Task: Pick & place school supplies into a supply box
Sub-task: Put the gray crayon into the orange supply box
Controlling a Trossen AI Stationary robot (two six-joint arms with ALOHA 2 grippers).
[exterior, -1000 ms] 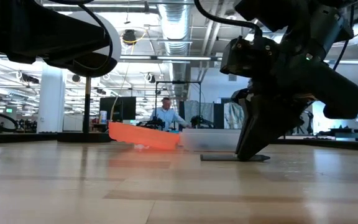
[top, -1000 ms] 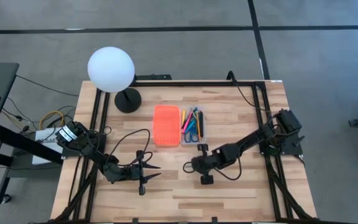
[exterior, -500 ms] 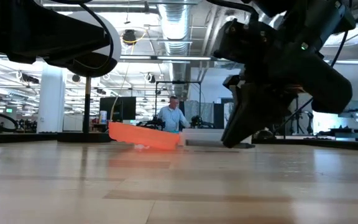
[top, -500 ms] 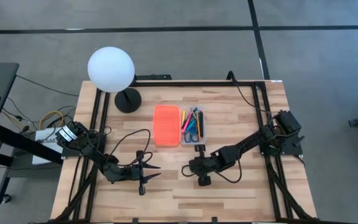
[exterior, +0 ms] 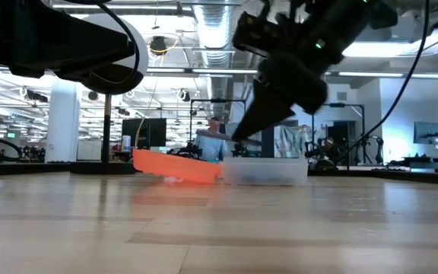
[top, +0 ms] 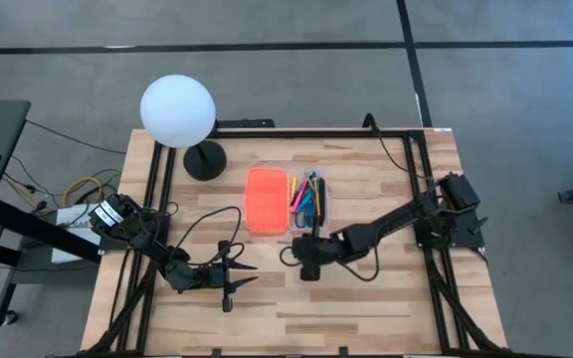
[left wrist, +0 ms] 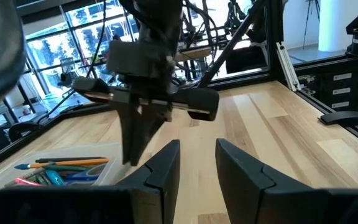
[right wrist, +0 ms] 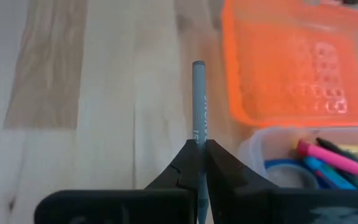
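The right gripper (right wrist: 199, 147), its fingers pinched tight on a thin grey pencil (right wrist: 199, 99), hangs above the wooden table (top: 386, 298) just off the near end of the supply box (top: 307, 204), close to the table's centre in the overhead view. The wrist camera shows the pencil jutting straight out past the fingertips, its tip over bare wood beside the corner of the translucent orange lid (right wrist: 291, 65). The lid lies open flat, joined to the clear tray (right wrist: 272, 155) at the tray's 9 o'clock side. The tray already holds pink, yellow, blue and orange pens with blue-handled scissors (top: 308, 215). From table height, the right gripper (exterior: 243, 135) is seen raised above the tray, clear of the tabletop. The left gripper (top: 237, 275) hangs still at about 8 o'clock, well apart from the box, its fingers (left wrist: 160, 168) partly spread and holding nothing. A white globe lamp (top: 177, 111) stands at 10 o'clock.
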